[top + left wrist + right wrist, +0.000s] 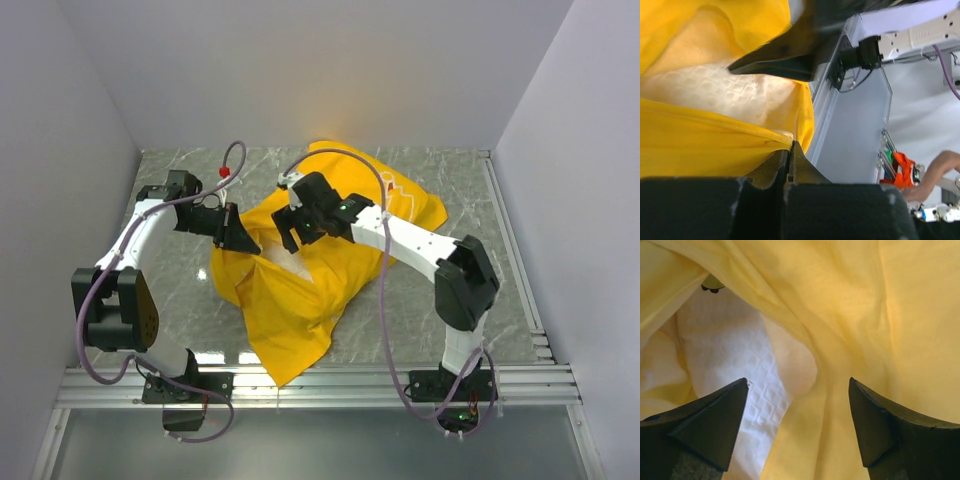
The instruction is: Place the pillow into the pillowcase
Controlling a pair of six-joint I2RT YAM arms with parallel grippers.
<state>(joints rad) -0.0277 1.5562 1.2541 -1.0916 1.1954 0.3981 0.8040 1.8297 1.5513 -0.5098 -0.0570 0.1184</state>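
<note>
while the yellow pillowcase lies bunched in the middle of the marble table, the cream pillow sits partly inside it, its quilted face showing through the mouth. the left gripper is clamped tight on the hem of the case, holding the opening up. the right gripper stands wide apart over the mouth, with nothing between its fingers. both things look light, soft and floppy. the thin cloth will likely slide and wrinkle, so the hem is the best hold, and the pillow's thicker edge is best for pushing. only the wrist views show the pillow clearly; from above it is almost wholly hidden under yellow folds.
</note>
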